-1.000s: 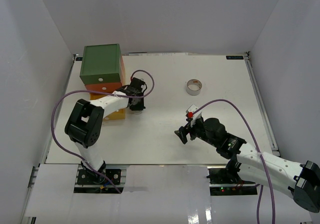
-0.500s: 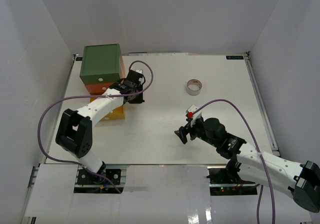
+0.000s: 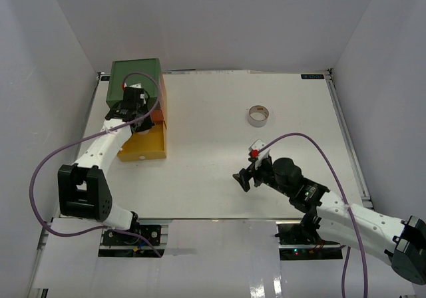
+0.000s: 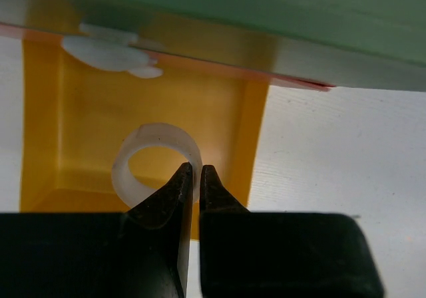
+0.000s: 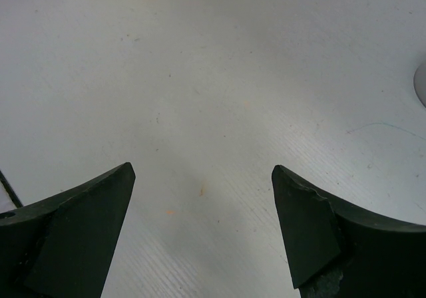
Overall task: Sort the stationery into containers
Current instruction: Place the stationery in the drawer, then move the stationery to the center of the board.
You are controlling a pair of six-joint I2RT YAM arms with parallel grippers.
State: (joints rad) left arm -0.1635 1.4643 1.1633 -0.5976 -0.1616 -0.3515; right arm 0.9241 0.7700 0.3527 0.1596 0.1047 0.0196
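Note:
The chest's yellow bottom drawer stands pulled out toward me, under the green top and the orange middle. My left gripper hangs over the yellow drawer. In the left wrist view the left gripper is shut on the wall of a small clear tape ring, held above the yellow drawer's floor. A grey tape roll lies on the table at the back right. My right gripper stands open over bare table, holding nothing.
A white round knob shows just under the green drawer in the left wrist view. The white table ends in metal rails at its sides. The grey roll's edge shows at the right of the right wrist view.
My left arm has swung left, from beside the chest's right side to above the open yellow drawer, still shut. The right arm has not moved.

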